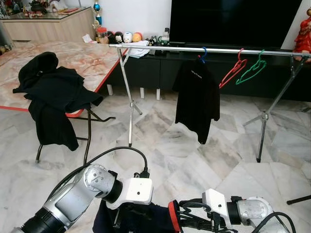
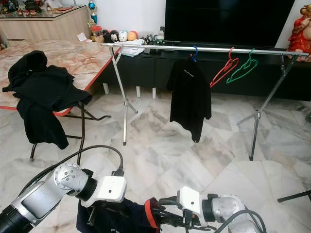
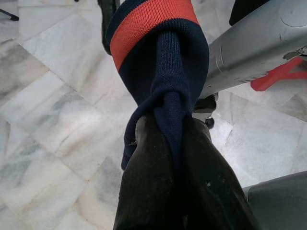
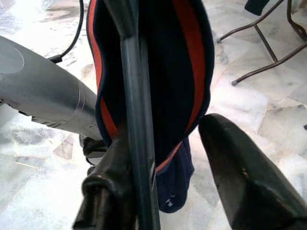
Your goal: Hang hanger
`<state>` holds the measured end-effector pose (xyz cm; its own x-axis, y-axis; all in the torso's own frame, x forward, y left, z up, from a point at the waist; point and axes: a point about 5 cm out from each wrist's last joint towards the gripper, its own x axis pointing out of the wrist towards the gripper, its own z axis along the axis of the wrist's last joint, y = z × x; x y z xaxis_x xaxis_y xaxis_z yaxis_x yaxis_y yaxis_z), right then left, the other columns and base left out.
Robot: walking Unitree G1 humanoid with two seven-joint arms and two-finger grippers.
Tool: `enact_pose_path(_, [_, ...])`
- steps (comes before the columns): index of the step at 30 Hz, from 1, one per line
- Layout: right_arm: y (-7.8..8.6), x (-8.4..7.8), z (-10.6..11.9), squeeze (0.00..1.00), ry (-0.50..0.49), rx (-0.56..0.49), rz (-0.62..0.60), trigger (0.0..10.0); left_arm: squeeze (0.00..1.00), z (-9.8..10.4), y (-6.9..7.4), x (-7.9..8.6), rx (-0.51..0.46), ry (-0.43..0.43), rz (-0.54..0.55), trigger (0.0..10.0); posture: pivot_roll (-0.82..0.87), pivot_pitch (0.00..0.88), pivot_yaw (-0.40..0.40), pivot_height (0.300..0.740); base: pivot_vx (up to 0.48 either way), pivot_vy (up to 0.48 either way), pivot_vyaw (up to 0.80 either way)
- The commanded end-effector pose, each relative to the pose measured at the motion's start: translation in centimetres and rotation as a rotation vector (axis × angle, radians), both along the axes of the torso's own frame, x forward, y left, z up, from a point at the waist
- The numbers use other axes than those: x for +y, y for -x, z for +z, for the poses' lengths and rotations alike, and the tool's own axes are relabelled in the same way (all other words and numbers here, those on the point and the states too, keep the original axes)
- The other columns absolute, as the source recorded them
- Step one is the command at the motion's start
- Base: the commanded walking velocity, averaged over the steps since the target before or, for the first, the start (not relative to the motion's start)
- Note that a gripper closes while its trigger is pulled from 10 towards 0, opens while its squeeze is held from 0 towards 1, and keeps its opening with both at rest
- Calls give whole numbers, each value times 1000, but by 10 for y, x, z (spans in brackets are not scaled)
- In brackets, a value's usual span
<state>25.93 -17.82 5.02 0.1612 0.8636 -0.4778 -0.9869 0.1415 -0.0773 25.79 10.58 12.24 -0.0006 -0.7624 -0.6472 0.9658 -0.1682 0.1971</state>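
Observation:
A navy knit garment (image 1: 141, 218) with an orange-red band hangs between my two arms, low in front of me. My left gripper (image 3: 165, 124) is shut on a fold of the garment (image 3: 163, 52). My right gripper (image 4: 165, 134) is open, its fingers on either side of the banded opening (image 4: 168, 57). A grey hanger rod (image 4: 136, 96) runs through that opening and lies against one finger. Ahead stands a metal clothes rail (image 1: 194, 49) with a black shirt (image 1: 197, 97) on a blue hanger, an empty red hanger (image 1: 233, 70) and an empty green hanger (image 1: 251, 69).
A folding table (image 1: 92, 60) with black clothes (image 1: 53, 92) heaped on it stands at the left. The rail's legs (image 1: 130, 104) (image 1: 262, 121) rest on the marble floor. A TV and low cabinet (image 1: 146, 73) are behind the rail. A black stand foot (image 1: 299, 199) lies at the right.

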Motion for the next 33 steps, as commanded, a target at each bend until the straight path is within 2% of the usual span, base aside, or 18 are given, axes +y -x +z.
enact_pose_path(1, [-1, 0, 0, 0, 15, -11, 10, 0, 0, 8, -4, -1, -27, 3, -4, 10000, 18, 50, 8, 740, 0, 0, 0])
enact_pose_path(12, [-1, 4, -1, 0, 2, -11, 9, 0, 0, 7, -4, -2, -29, -1, -3, 10000, 21, 53, 8, 740, 0, 0, 0])
enact_pose_path(24, [-6, 6, 2, 0, -19, -55, -34, 0, 0, 4, -5, -3, -39, -24, 6, 10000, 18, 52, 6, 740, 0, 0, 0])
enact_pose_path(33, [-6, 6, 1, 0, -19, -57, -35, 0, 0, 5, -4, -4, -30, 1, 2, 10000, 18, 54, 6, 740, 0, 0, 0])
